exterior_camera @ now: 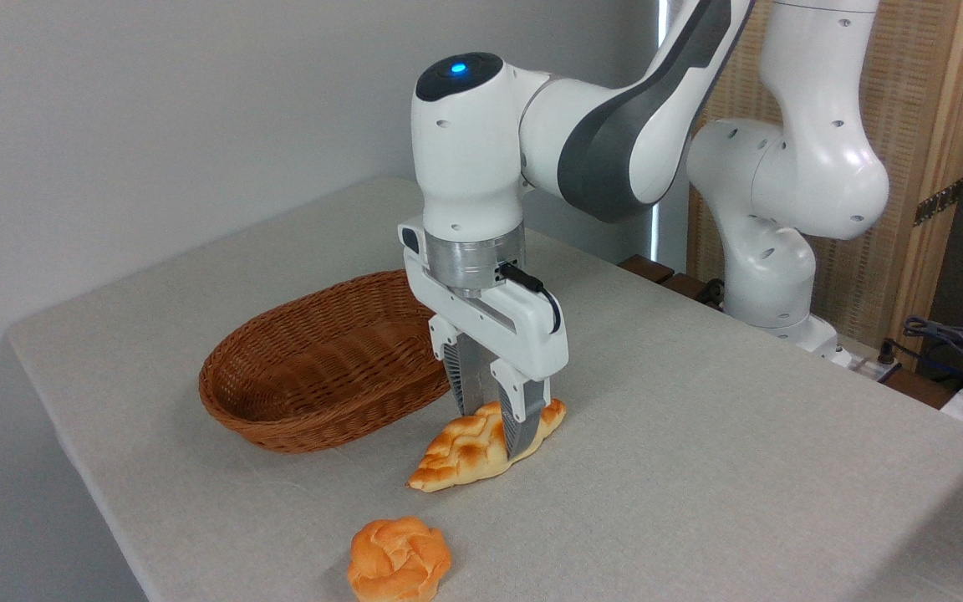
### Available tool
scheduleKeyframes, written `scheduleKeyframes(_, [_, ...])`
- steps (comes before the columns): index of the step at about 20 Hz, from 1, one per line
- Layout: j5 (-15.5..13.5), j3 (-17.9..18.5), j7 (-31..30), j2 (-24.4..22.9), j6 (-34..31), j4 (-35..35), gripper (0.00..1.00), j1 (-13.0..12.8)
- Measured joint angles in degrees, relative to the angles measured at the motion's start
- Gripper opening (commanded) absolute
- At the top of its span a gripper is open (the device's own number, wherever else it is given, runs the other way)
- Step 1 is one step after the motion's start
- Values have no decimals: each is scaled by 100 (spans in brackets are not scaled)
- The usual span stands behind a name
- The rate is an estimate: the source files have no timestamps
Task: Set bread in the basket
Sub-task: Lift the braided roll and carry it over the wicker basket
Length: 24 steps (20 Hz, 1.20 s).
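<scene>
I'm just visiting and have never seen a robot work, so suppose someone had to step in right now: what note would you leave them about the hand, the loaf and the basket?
Hand: down at the table, its two fingers astride the bread, one on each side near the loaf's right half. Whether they are already squeezing it cannot be told.
Bread: lying on the table, just right of the basket, not lifted.
Basket: on the table, nothing seen inside.
Small round bun: nearer the front edge, apart from the rest; not part of the job.
Done: hand brought onto the loaf.
Left: lift, carry left over the basket, release.
</scene>
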Motion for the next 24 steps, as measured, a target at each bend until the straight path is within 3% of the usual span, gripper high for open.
scheduleKeyframes(4, [0, 0, 1, 0, 0, 0, 32, 0])
scheduleKeyframes(11, [0, 1, 49, 5, -60, 78, 32, 6])
scheduleKeyframes(20, [2, 342, 154, 567, -2128, 2393, 33, 27])
scheduleKeyframes(24, [-344, 132, -16, 680, -2383, 2925, 36, -9])
